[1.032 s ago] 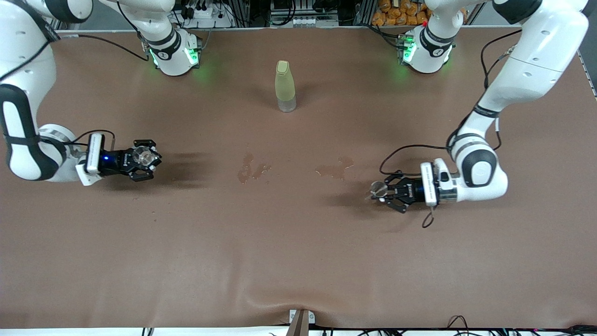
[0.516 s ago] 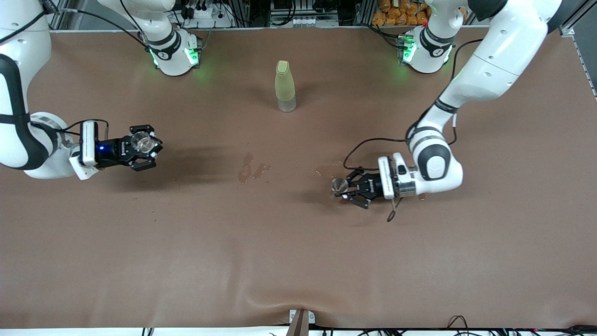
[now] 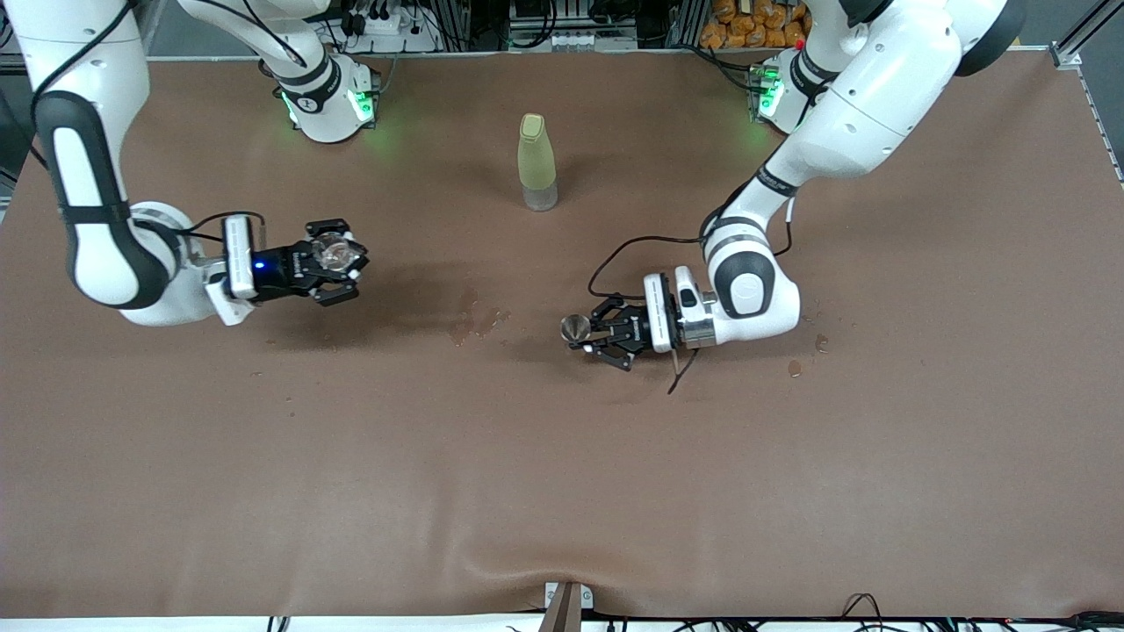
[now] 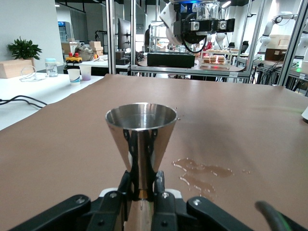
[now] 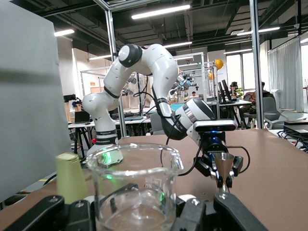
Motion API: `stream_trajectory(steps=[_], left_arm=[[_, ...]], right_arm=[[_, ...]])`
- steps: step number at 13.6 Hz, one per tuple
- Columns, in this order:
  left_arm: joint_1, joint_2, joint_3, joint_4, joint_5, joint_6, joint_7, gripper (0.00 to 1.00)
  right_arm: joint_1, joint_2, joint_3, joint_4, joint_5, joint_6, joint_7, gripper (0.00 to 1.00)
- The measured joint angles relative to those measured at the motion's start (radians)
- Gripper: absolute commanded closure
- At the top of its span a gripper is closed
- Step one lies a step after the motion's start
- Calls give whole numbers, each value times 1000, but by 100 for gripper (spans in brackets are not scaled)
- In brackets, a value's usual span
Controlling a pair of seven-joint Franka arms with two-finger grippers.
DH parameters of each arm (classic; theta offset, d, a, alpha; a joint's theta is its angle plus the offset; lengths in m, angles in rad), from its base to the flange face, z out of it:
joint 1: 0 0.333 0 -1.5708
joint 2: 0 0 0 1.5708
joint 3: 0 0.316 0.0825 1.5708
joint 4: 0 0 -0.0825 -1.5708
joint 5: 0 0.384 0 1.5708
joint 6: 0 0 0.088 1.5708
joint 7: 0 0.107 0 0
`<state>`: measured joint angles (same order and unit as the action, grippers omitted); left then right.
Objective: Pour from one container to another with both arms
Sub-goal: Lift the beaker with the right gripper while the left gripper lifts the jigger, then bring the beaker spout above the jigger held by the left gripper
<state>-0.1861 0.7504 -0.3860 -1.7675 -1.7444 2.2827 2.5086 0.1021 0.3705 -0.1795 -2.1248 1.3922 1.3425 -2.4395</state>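
Over the last second both arms have swung in from their ends of the bench toward its middle, the left arm by far the more. The left gripper [image 3: 590, 332] now hangs over the middle of the brown bench [image 3: 562, 491], clenched on the stem of a small steel cone-shaped cup [image 3: 575, 328], just past the wet stain [image 3: 476, 318]. The right gripper [image 3: 338, 263], over the bench toward the right arm's end, has moved only a little inward and is clamped around a clear glass beaker [image 3: 332, 253]. The two vessels are closing on each other but remain well apart, so the pour itself looks not yet begun; the approach seems the step in hand.

The left wrist view shows what the front view cannot: the steel cup [image 4: 141, 126] stands upright, mouth up, its stem pinched between the fingers [image 4: 126, 185]. The right wrist view shows the beaker [image 5: 134, 185] upright too, apparently nearly empty. A yellow-green bottle [image 3: 536, 161] stands untouched near the bench's edge by the robots' bases.
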Motion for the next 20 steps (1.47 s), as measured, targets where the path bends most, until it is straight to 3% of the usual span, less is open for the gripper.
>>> stream_trajectory(steps=[4, 12, 20], left_arm=[[-70, 17, 1, 38, -73, 31, 0, 100], [-171, 56, 31, 68, -77, 76, 3, 100], [-195, 71, 34, 75, -77, 89, 3, 100]], right_arm=[[108, -7, 0, -36, 97, 73, 0, 100], [278, -7, 11, -87, 307, 181, 0, 100], [290, -7, 184, -120, 515, 356, -23, 100]])
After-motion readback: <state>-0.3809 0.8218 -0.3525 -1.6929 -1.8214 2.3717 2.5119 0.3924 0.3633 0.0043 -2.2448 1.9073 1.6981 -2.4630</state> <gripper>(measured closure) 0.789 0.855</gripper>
